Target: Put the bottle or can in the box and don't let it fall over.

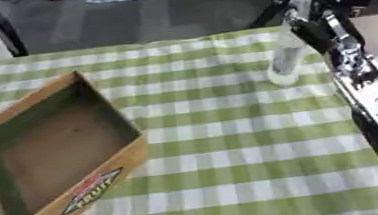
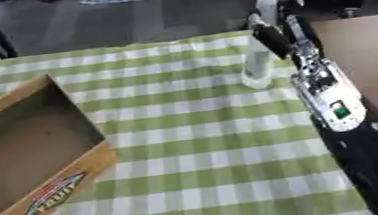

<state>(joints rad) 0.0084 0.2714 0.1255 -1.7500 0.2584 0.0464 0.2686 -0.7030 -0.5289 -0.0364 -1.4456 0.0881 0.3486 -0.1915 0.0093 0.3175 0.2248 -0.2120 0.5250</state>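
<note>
The right arm comes in from the lower right edge and stretches up and away along the right side, black with a silver-white wrist section carrying a small green mark. Its robot hand (image 2: 275, 37) sits at the far end, dark fingers (image 1: 305, 27) open beside a pale upright bottle (image 1: 288, 59). The left arm shows in neither view.

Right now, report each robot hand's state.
Left robot hand: not in view.
Right robot hand: at the upright bottle; its fingers are open.
</note>
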